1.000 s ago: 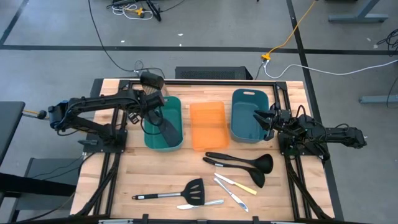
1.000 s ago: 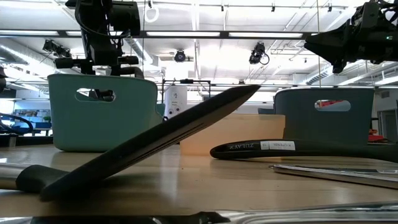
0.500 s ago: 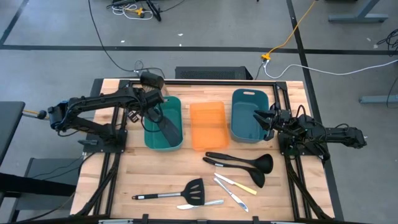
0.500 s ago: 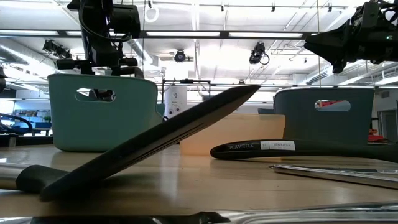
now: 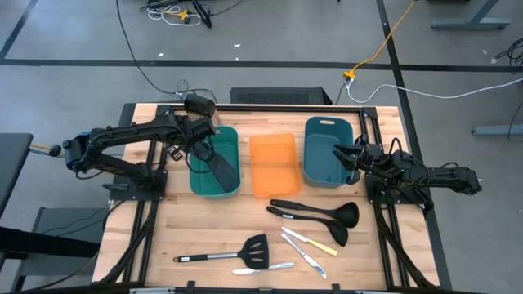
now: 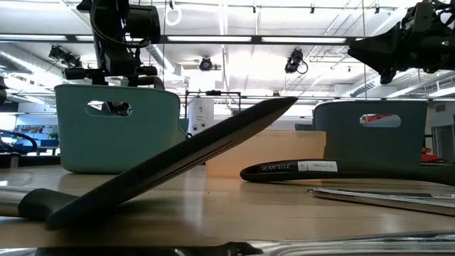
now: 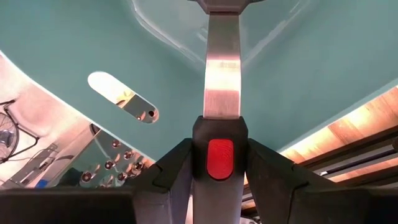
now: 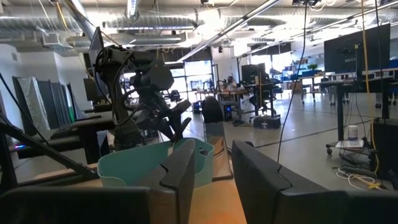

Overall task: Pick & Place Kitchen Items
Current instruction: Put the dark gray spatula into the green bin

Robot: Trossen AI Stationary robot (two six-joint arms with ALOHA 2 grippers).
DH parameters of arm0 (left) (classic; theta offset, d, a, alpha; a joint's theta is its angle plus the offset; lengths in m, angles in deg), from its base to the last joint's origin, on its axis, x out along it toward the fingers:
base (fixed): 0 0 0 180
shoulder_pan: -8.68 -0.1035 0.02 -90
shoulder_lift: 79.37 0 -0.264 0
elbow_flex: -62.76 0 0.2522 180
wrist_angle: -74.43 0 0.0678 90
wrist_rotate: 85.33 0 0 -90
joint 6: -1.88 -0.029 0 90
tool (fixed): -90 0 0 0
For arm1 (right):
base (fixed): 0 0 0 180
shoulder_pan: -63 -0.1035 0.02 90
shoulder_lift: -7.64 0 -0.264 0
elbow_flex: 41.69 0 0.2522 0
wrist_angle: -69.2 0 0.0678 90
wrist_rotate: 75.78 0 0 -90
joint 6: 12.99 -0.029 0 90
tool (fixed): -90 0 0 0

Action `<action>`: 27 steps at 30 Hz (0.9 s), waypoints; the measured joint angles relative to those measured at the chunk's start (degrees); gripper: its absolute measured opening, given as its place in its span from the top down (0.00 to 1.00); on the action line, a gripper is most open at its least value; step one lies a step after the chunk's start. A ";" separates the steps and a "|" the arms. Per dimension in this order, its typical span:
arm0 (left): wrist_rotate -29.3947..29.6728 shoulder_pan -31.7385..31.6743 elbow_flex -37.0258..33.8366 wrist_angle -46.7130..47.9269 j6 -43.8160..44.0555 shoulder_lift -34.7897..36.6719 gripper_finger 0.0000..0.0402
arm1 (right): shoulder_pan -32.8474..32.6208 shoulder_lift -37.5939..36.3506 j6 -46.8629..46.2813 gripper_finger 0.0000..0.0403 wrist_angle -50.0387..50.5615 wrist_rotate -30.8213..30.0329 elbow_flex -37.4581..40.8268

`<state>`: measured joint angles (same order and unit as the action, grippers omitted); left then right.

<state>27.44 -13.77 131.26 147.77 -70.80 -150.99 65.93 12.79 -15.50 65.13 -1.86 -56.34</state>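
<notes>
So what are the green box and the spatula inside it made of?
The teal bin looks like smooth plastic: one moulded piece with rounded corners and a cut-out handle. The spatula seems to have a shiny metal shaft that mirrors light, with a dark, probably plastic handle and blade.

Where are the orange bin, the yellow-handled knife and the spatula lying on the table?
orange bin [image 5: 272, 164]: high view, its floor.
yellow-handled knife [image 5: 322, 246]: high view, its yellow handle.
spatula on the table [image 5: 255, 250]: high view, its slotted black head.

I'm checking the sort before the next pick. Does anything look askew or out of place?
Only the black slotted spatula in the left teal plastic bin: its handle leans up over the rim between the left gripper fingers. The utensils on the table lie flat.
</notes>
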 joint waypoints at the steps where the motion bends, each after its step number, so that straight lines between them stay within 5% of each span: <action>1: 0.21 0.01 0.00 -0.24 0.07 0.00 0.64 | 0.00 0.00 0.02 0.71 0.04 0.00 -0.01; 27: 6.31 0.14 0.02 1.87 -6.60 0.00 0.66 | 0.00 0.01 0.07 0.71 0.13 0.00 -0.01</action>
<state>33.75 -13.63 131.29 149.65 -77.40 -150.99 65.93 12.79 -15.43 65.27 -1.86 -56.35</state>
